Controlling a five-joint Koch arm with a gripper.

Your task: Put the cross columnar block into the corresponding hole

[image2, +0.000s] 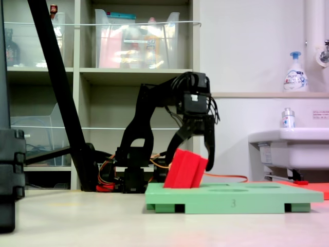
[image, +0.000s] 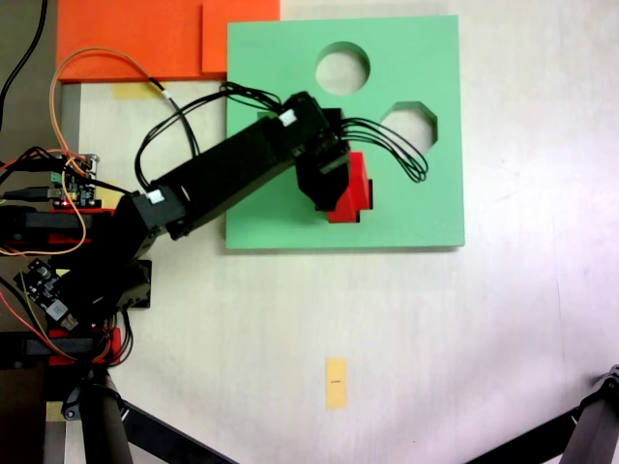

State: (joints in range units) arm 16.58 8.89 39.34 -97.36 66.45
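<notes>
The red cross columnar block (image: 356,191) (image2: 186,170) stands tilted on the green foam board (image: 290,217) (image2: 241,198). Its lower end meets the board's surface and its top leans toward the second exterior view's right. My gripper (image: 334,188) (image2: 192,159) comes down over it from above, one finger against each side of the block's upper part, shut on it. The plus-shaped hole is partly hidden under the block and gripper. The round cutout (image: 342,69) and the octagonal cutout (image: 411,124) lie open further along the board.
Orange foam sheets (image: 145,39) touch the board's corner at the first exterior view's top left. Circuit boards and wires (image: 68,184) sit by the arm's base. A yellow tape strip (image: 336,382) lies on the table. A black tripod leg (image2: 61,87) crosses the second exterior view's left.
</notes>
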